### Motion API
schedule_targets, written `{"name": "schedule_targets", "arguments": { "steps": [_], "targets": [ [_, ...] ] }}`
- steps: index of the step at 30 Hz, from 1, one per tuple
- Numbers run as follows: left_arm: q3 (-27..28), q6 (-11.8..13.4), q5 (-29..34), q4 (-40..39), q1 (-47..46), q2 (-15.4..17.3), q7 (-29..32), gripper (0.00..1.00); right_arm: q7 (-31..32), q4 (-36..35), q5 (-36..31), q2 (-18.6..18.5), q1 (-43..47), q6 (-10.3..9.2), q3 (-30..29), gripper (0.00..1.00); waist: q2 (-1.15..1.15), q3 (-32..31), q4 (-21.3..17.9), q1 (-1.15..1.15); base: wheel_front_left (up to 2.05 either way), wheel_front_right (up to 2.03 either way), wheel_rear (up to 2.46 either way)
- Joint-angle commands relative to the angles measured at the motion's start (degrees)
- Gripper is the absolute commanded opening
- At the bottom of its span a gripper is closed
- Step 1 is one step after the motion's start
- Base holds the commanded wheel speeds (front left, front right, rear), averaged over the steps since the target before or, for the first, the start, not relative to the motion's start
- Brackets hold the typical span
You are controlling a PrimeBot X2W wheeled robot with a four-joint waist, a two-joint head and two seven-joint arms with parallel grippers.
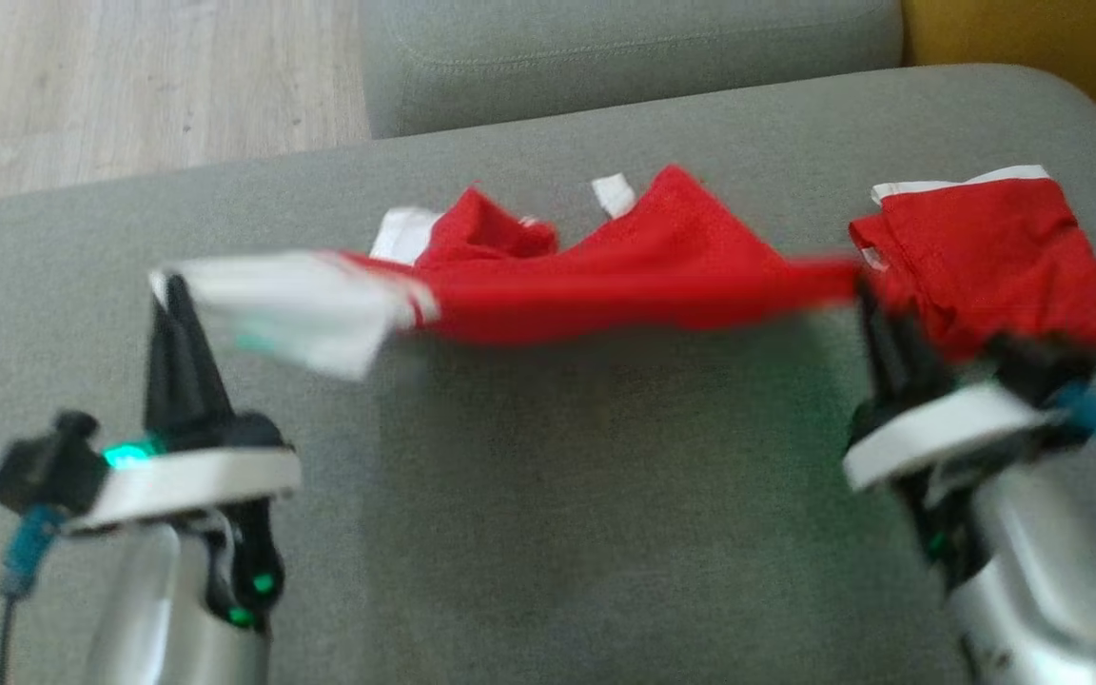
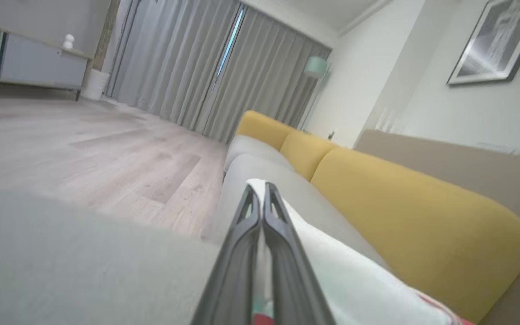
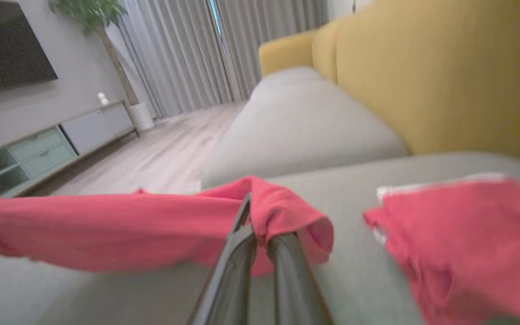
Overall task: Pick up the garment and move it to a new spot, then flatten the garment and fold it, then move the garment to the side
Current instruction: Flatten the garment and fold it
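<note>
Sagging between holds, garment [image 1: 624,276] looked light and limp: left claw [image 1: 170,290] clamped its white edge at 9 o'clock, right claw [image 1: 876,309] its red edge at 3 o'clock. Edges likely grip best.

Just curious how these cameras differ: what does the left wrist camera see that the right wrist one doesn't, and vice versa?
Left wrist view: framed pictures on the wall, the left gripper shut on the garment at its white end. Right wrist view: a dark screen, the right gripper shut on its red part. Both: curtains, yellow cushions, wood floor.
</note>
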Motion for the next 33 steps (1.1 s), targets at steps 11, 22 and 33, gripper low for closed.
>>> {"name": "schedule_targets", "arguments": {
  "steps": [11, 22, 33],
  "targets": [
    [4.7, -0.3, -5.6, -15.9, -8.3, 0.6, -0.5, 0.00, 3.6, -17.0, -0.4, -7.9, -7.0, 0.20, -0.9, 0.00, 0.00, -2.7, 0.0, 0.00, 0.00, 0.00, 0.00],
    [4.3, 4.2, -6.8, -35.6, -2.9, 0.8, 6.6, 0.00, 11.6, -34.0, -2.9, -5.5, 0.2, 0.20, -8.3, 0.00, 0.00, -3.7, -0.1, 0.00, 0.00, 0.00, 0.00],
    [3.9, 5.5, -9.1, -20.4, -25.0, 6.4, 17.7, 0.00, 20.8, -26.2, -2.2, -5.0, -16.9, 0.20, -10.2, 0.00, 0.00, 6.4, 1.0, 0.00, 0.00, 0.00, 0.00]
  ]
}}
